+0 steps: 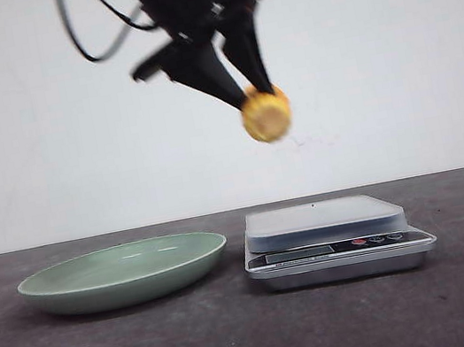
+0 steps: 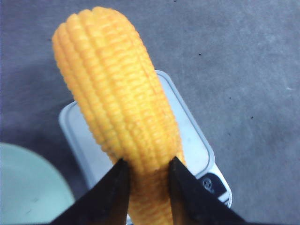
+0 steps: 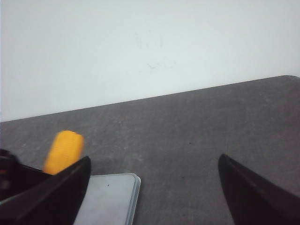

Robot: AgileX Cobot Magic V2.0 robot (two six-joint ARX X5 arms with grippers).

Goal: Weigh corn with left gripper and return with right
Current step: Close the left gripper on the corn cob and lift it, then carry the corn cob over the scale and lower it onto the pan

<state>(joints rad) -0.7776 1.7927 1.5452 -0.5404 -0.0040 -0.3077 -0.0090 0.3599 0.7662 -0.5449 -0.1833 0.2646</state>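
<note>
The corn (image 1: pixel 266 114) is gripped near one end by the left gripper (image 1: pixel 252 91), high above the scale (image 1: pixel 323 219). Released there, it could bounce off. The right gripper (image 3: pixel 154 187) is held open, empty.

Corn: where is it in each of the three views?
Front: corn held aloft in left gripper, above the scale.
Left wrist: corn fills centre, clamped between fingers.
Right wrist: corn at the edge, above the scale.
Shared landmark: the scale.
</note>
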